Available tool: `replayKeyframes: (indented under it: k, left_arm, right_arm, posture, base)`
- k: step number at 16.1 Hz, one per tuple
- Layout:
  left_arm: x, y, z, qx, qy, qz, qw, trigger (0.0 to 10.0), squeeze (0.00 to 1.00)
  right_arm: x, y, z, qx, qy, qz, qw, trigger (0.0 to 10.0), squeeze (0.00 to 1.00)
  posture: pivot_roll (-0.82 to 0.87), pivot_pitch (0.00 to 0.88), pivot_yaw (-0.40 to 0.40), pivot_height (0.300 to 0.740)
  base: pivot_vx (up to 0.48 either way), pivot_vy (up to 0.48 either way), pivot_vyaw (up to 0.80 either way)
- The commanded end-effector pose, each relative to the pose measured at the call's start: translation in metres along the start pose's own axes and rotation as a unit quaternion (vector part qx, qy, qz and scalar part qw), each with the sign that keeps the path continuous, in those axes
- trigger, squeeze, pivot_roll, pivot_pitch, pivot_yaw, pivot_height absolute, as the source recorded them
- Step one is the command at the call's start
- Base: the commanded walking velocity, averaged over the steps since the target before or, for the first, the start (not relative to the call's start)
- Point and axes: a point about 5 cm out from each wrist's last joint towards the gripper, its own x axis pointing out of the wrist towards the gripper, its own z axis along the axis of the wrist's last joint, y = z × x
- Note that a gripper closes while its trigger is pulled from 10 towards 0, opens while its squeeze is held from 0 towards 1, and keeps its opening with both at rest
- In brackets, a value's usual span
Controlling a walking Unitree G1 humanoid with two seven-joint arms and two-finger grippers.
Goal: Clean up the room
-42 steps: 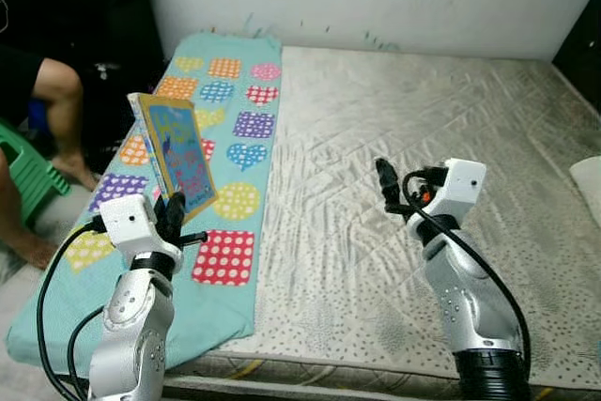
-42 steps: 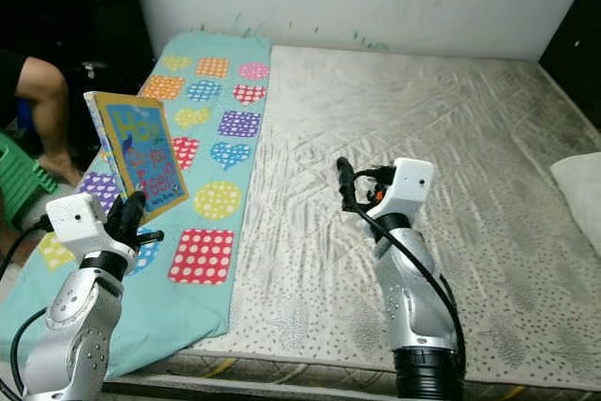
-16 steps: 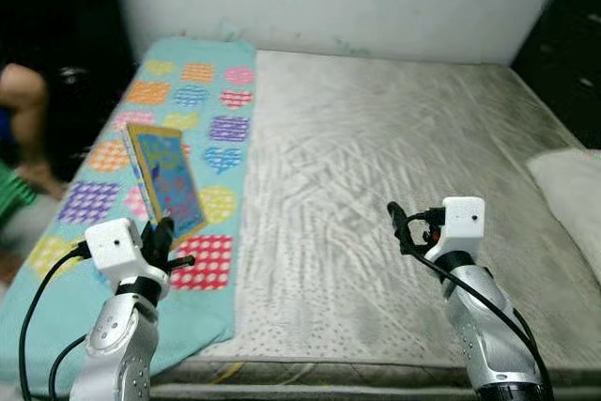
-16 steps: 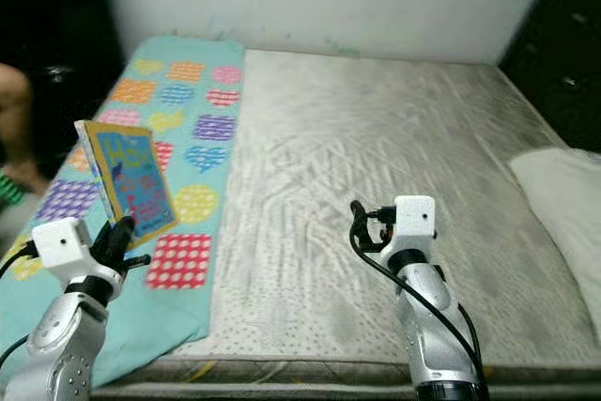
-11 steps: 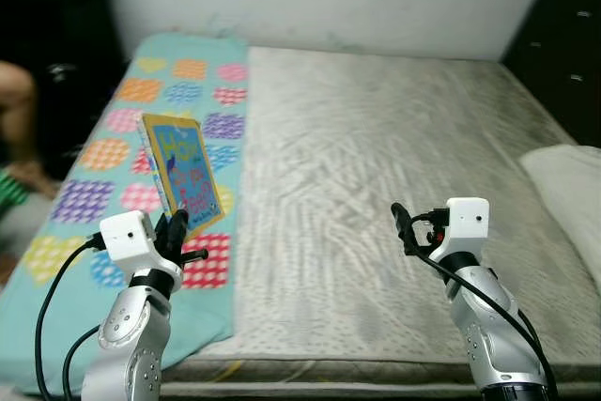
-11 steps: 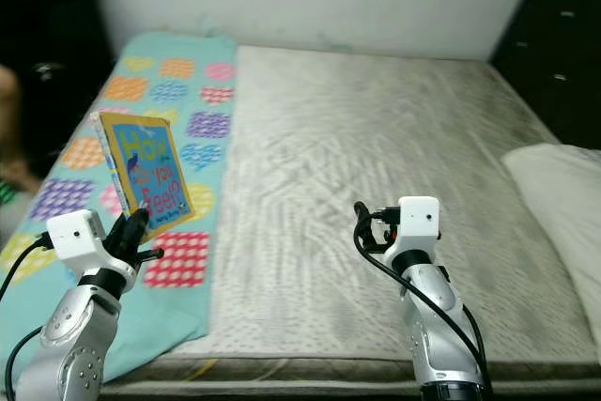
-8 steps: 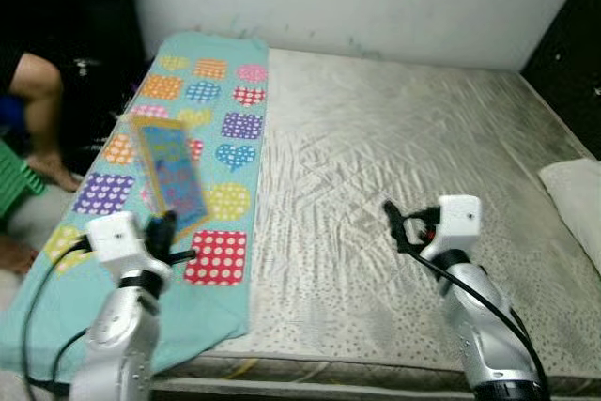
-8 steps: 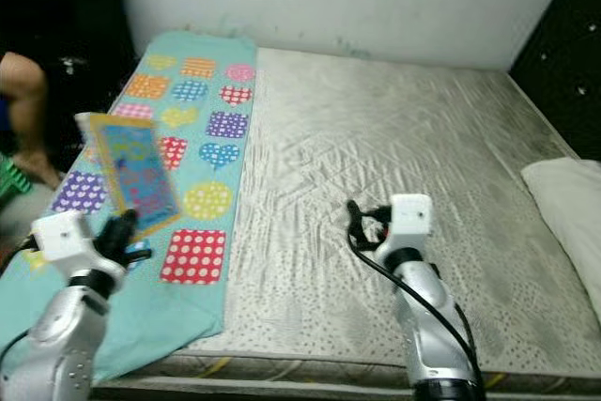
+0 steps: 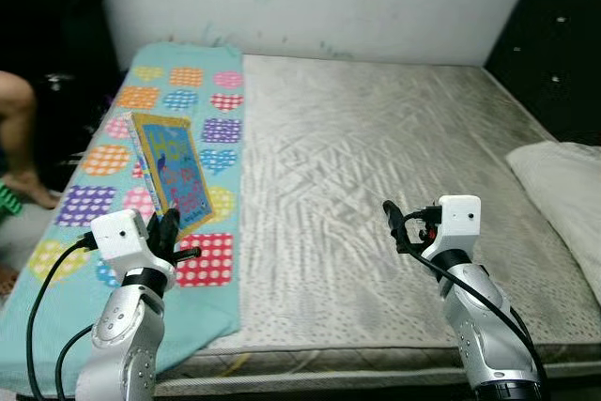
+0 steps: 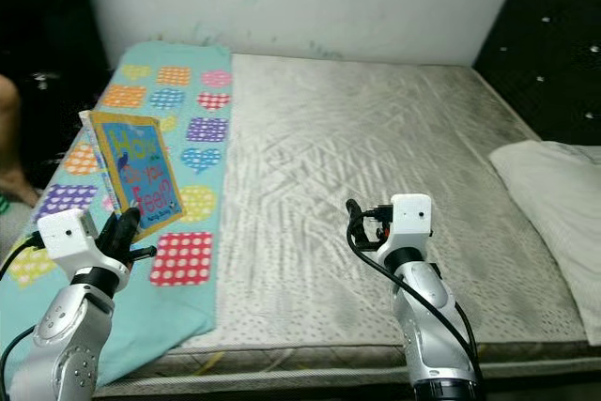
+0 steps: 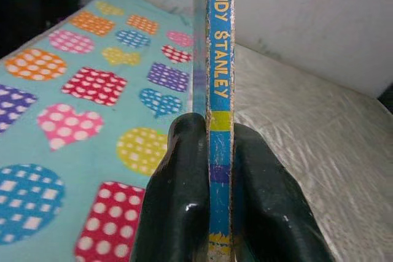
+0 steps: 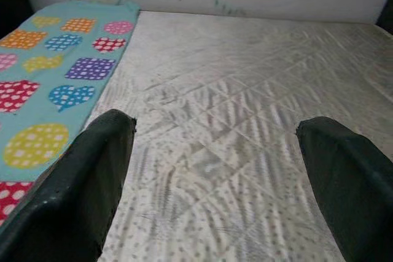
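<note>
Left eye view, left to right: person's leg [image 9: 17,143] at room edge; teal patterned blanket [image 9: 89,260] along left side of bed [image 9: 376,157]. Left claw [image 9: 171,227] pinching bottom edge of blue picture book [image 9: 176,174], book upright, tilted, held above blanket. Right claw [image 9: 391,223] raised over bare mattress, fingers [image 12: 86,176] spread wide, holding nothing. White pillow [image 9: 563,185] at bed's right edge.

A bare mattress [image 9: 376,166] carries a patterned teal blanket [image 9: 178,138] and a white pillow [image 9: 563,185].

Glossy worn book [image 9: 175,172], matt quilted mattress [image 9: 376,147]
</note>
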Motion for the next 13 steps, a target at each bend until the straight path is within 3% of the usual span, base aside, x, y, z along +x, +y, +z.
replayKeyframes:
  k: [1,13]
  left_arm:
    - [0.0028,-0.006,0.0108,0.002,-0.027,-0.015,1.0,10.0,0.0]
    - [0.004,-0.0086,0.0109,0.0,-0.029,-0.018,0.999,10.0,0.0]
  right_arm:
    - [0.0016,-0.001,0.0039,-0.002,-0.007,0.001,1.0,10.0,0.0]
    - [0.0045,0.0019,0.0064,-0.009,-0.011,0.011,1.0,10.0,0.0]
  posture:
    - [-0.04,0.0,-0.034,0.74]
    - [-0.04,0.0,-0.041,0.74]
  base:
    - [0.0,-0.247,0.0]
    - [0.0,-0.344,0.0]
